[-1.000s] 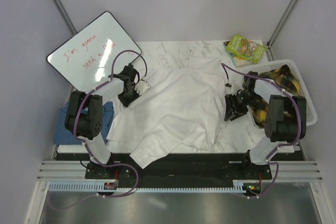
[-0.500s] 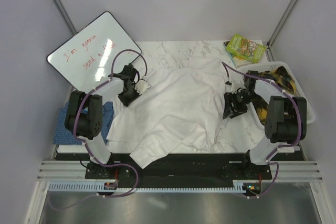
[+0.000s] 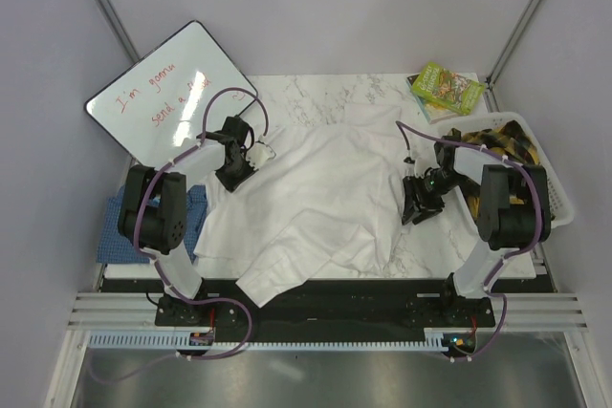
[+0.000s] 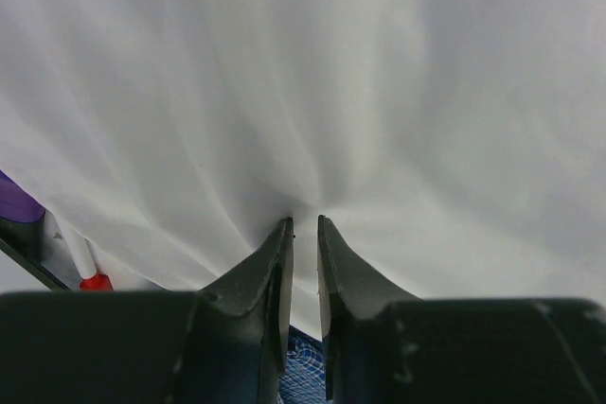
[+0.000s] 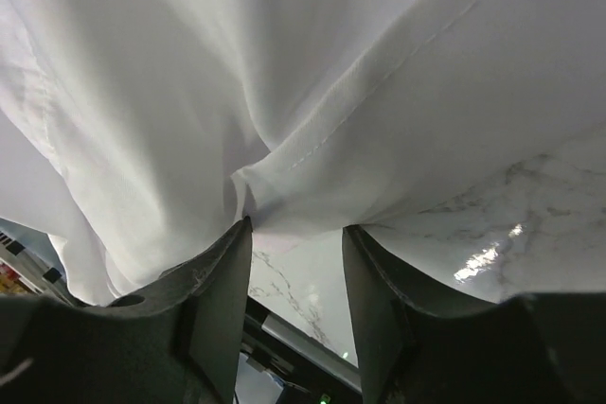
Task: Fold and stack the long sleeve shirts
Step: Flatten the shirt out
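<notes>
The large white long sleeve shirt [image 3: 316, 198] lies spread and wrinkled over the middle of the marble table. My left gripper [image 3: 231, 177] is at its left edge; in the left wrist view its jaws [image 4: 305, 224] are slightly open over the white cloth [image 4: 379, 92]. The blue checked shirt [image 3: 115, 228] lies crumpled at the table's left edge, beside the left arm, and shows below the fingers [image 4: 301, 371]. My right gripper [image 3: 413, 209] is low at the white shirt's right edge, open, with the hem [image 5: 284, 163] just ahead of its fingertips [image 5: 295, 229].
A whiteboard [image 3: 172, 93] with red writing leans at the back left. A green book [image 3: 447, 86] lies at the back right. A white basket [image 3: 555, 193] with yellow-and-black cloth [image 3: 507, 140] stands at the right. A red-capped marker [image 4: 92, 281] lies near the left gripper.
My right gripper has barely moved, still at the white shirt's right edge. The left gripper has stayed in place.
</notes>
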